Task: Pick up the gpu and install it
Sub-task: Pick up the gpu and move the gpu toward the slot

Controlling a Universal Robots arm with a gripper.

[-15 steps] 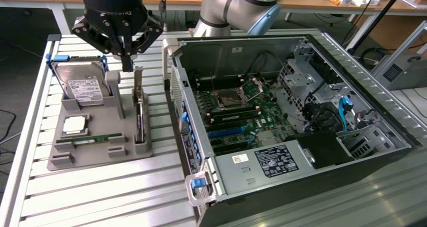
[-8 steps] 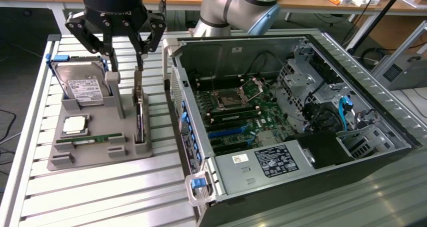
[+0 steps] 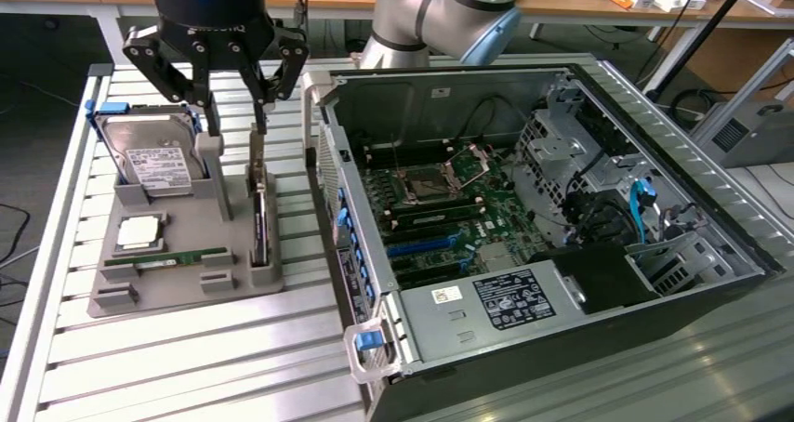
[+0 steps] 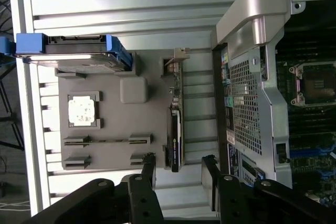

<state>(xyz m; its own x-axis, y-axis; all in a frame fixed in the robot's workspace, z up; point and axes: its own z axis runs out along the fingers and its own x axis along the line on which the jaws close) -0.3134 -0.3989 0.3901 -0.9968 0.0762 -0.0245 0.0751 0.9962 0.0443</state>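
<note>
Gpu (image 3: 259, 216): on edge in grey holder tray (image 3: 167, 287), not lifted. Gripper (image 3: 236, 125): jaws wide, empty, directly above it. Computer case (image 3: 410, 92): expansion slots bare; pick-up and installation outstanding.

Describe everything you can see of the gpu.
The gpu is a thin, flat, dark card with a silver metal bracket at one end. It stands on edge in a slot of the grey holder, beside the open case. The open gripper hangs above its body, not gripping it.
</note>
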